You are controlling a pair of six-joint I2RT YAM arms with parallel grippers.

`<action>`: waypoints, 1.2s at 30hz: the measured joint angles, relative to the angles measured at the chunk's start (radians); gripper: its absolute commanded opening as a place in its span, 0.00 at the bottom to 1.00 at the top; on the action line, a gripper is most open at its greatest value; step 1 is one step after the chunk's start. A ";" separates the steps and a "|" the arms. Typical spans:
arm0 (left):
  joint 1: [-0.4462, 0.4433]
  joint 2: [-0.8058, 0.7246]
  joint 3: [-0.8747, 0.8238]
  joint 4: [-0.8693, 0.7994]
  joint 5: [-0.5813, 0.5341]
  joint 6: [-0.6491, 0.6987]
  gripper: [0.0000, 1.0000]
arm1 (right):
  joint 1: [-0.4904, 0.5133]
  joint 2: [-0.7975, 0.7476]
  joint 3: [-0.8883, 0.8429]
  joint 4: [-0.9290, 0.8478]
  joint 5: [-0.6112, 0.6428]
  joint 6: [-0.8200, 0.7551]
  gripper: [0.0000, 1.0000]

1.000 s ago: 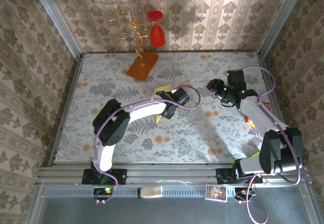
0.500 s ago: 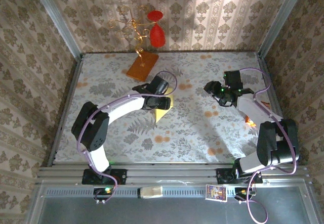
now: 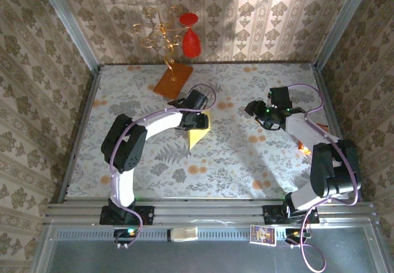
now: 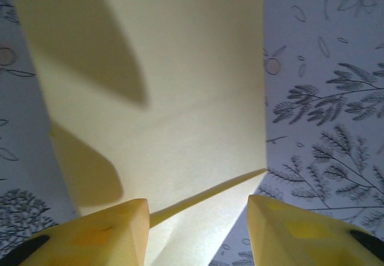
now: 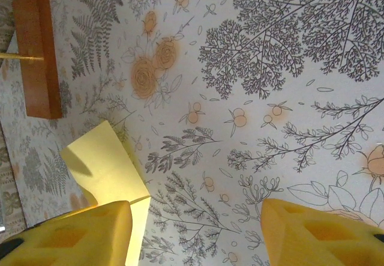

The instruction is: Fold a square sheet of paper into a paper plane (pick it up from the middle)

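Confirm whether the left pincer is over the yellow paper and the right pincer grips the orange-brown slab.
No. The right pincer grips nothing: the right wrist view shows it open, away from the slab. The left pincer is over the yellow paper.

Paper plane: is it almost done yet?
Not nearly. Done: the pointed end. The square sheet of paper lies on the table folded narrow, with one end pointed. In hand: the left gripper is over the paper, fingers apart. The right gripper waits open nearby. Left: the remaining folds that make the plane.
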 measured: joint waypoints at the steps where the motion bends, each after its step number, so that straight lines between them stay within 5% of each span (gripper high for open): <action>1: 0.001 0.000 0.000 -0.003 -0.008 0.000 0.47 | 0.000 0.004 0.000 0.000 -0.001 0.000 0.60; 20: 0.024 0.068 0.010 -0.017 -0.022 0.010 0.42 | 0.011 0.040 0.000 0.000 -0.012 0.000 0.60; 28: 0.030 0.053 -0.037 0.060 0.106 0.091 0.42 | 0.036 0.069 0.000 0.056 -0.085 0.000 0.56; 36: -0.002 0.041 -0.082 0.133 0.239 0.157 0.39 | 0.166 0.172 -0.008 0.124 -0.173 0.003 0.45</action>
